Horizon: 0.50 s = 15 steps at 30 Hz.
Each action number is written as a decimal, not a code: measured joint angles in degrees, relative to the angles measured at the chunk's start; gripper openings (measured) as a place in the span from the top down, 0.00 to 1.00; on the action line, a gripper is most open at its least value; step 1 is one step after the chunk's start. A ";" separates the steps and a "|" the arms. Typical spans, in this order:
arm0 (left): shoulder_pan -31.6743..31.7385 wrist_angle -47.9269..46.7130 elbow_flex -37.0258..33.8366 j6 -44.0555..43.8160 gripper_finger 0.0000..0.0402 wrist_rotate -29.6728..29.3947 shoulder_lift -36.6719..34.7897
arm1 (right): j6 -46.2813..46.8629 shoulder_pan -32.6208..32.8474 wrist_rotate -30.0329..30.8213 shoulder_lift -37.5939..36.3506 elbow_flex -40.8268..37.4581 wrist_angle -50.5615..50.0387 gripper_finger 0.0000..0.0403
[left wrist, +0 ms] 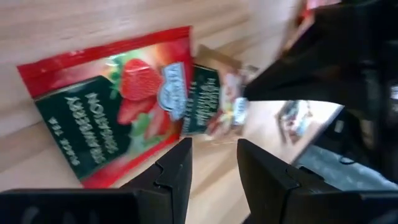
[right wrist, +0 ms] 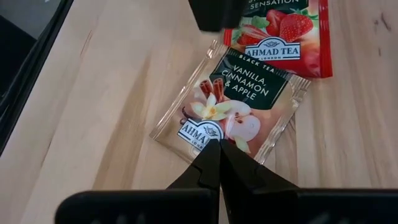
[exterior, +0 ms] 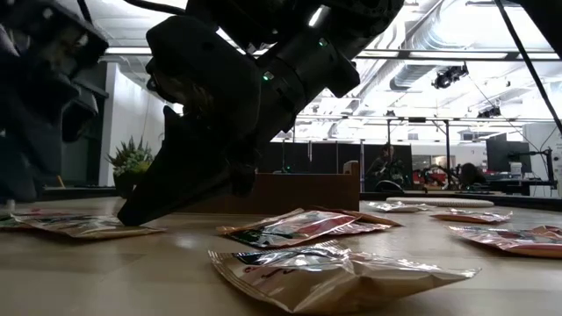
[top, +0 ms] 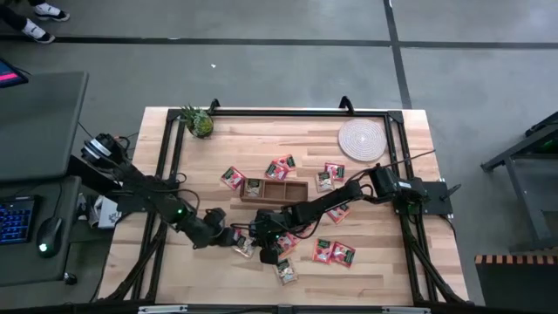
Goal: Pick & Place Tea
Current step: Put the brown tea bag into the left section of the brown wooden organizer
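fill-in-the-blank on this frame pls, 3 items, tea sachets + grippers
1. The right gripper has its fingers ____ over the vanilla, cinnamon and apple sachet.
2. The left gripper faces a red sachet labelled ____ sensation.
3. The wooden box has ____ compartments.

Missing words: shut; strawberry; three

One camera looked straight down on my whole pale wooden table (top: pixel 375 253); another sat level at tabletop height. My wrist cameras hovered close, sharing a red strawberry tea sachet (left wrist: pixel 112 106).

Low view backlit, arms silhouetted
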 joint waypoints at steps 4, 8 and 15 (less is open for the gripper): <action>1.50 0.03 0.00 -0.18 0.69 3.52 2.11 | 0.04 0.04 0.07 0.02 -0.03 0.00 1.00; 1.67 0.63 0.01 -0.44 0.69 5.58 3.38 | 0.09 0.04 0.14 0.02 -0.06 0.08 1.00; 1.66 2.48 0.07 -1.46 0.69 5.94 4.51 | 0.13 0.04 0.20 0.02 -0.14 0.47 1.00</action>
